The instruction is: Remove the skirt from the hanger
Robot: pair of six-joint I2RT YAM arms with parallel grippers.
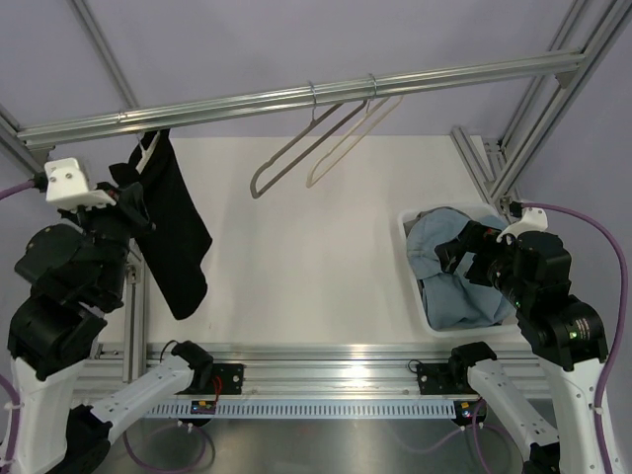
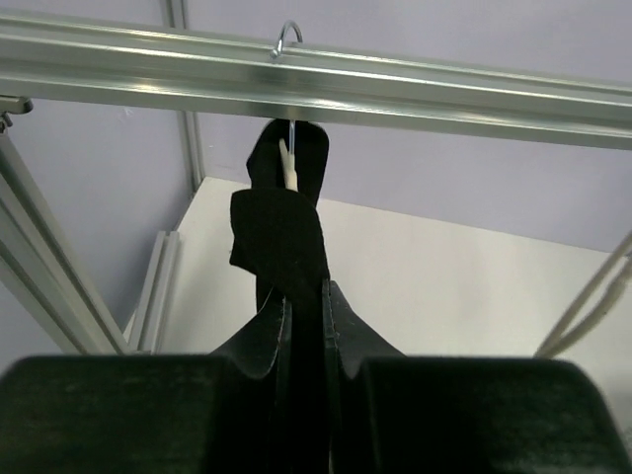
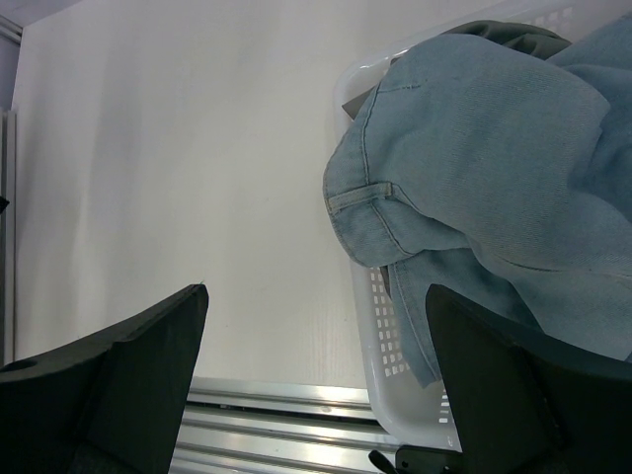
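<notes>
The grey-taupe hanger hangs bare on the rail, near its middle. I see no pleated skirt on it. A strip of dark grey fabric shows under the jeans in the basket; I cannot tell whether it is the skirt. My left gripper is shut on a plain black garment that hangs from a cream hanger at the rail's left end. The left wrist view shows the gripper closed on that garment. My right gripper is open and empty over the basket's near left corner.
A second cream hanger hangs bare right beside the taupe one. A white perforated basket at the right holds light blue jeans. Aluminium frame posts stand at the back right and along the left side.
</notes>
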